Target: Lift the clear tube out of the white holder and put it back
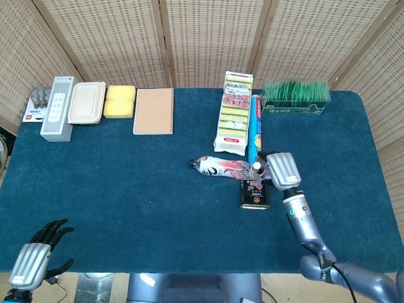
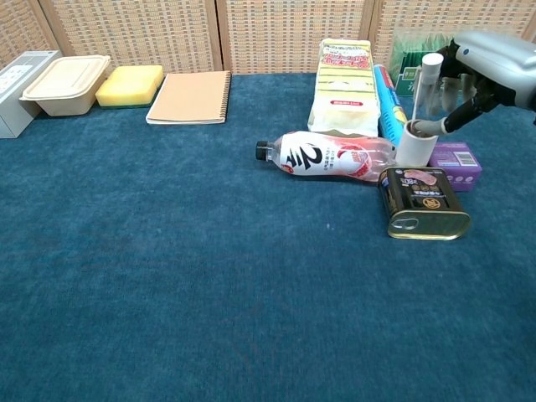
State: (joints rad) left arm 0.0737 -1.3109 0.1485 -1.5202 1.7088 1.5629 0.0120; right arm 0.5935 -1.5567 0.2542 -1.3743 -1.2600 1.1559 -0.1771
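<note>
The clear tube (image 2: 429,90) with a white cap stands upright in the white holder (image 2: 415,145), which sits between a lying bottle and a purple box. My right hand (image 2: 490,69) is close on the tube's right side, fingers by the cap and thumb reaching down to the holder's rim, gripping the tube. From above, the right hand (image 1: 282,170) is just right of the tube's white cap. My left hand (image 1: 33,260) hangs at the near left table edge, fingers spread and holding nothing.
A plastic bottle (image 2: 331,156) lies left of the holder, a tin can (image 2: 423,203) in front, a purple box (image 2: 456,157) to its right. Behind are a sponge pack (image 2: 343,86) and a green-filled box (image 1: 296,95). A notebook (image 1: 153,110), containers and a boxed power strip line the far left edge.
</note>
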